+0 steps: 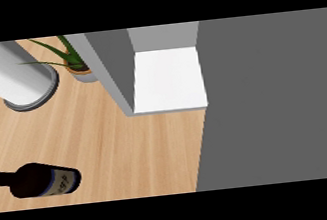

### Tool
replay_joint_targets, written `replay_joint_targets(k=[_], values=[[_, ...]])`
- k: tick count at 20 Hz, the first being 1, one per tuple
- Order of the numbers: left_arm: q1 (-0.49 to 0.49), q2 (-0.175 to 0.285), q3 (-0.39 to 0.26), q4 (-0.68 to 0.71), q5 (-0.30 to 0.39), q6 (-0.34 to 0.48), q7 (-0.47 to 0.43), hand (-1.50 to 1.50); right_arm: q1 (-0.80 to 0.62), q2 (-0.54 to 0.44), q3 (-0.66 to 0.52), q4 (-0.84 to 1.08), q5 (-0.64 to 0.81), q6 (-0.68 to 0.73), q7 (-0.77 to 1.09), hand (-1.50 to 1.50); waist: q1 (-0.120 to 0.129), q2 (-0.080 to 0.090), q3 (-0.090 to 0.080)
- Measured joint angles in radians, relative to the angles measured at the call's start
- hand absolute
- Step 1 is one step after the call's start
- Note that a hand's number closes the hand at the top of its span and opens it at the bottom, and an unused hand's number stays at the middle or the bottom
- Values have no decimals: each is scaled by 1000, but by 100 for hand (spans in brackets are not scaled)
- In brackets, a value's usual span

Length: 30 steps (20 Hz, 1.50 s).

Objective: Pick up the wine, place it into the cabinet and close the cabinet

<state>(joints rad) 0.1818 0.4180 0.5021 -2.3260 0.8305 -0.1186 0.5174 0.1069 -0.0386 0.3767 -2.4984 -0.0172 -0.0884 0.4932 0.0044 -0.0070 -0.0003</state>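
You have the wine (44, 180) near the front left corner of the table (126, 146), its neck running off toward the left edge. From this steep angle it is hard to tell whether it stands or lies on its side. Neither hand shows, so you cannot tell whether the fingers are spread or curled, or how far either hand is from the bottle.

Treat it as glass: probably heavy for its size, stiff, smooth enough to slip, and breakable if knocked on the wood. Take hold round the wide dark body at the label, not the thin neck.

The cabinet (110, 62) stands open toward the back of the table, well apart from the bottle, its white shelf bare. The grey panel (276, 95) on the right is likely its door.
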Motion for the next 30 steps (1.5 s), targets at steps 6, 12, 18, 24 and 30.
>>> replay_joint_targets(k=[6, 12, 18, 24, 30], values=[[-15, -8, 9, 5, 9, 1, 26, -150, -50, -15, 22, -6, 13, -53, 61, -150, -4, 0, 0], [-12, -43, -13, 25, -2, -32, 1, -150, -89, -27, 66, -10, 29, -109, 95, -150, -11, 1, -1], [22, -90, -26, 72, -59, -123, -60, -150, -102, -71, 71, -15, 40, -134, 120, -150, -14, 1, -1], [43, -131, -18, 156, -138, -214, -143, -150, -130, -81, 116, -14, 54, -182, 131, -150, -17, 1, -1], [57, -190, -31, 268, -244, -297, -254, -150, -169, -103, 116, -11, 63, -215, 151, -150, -15, 3, -2]])
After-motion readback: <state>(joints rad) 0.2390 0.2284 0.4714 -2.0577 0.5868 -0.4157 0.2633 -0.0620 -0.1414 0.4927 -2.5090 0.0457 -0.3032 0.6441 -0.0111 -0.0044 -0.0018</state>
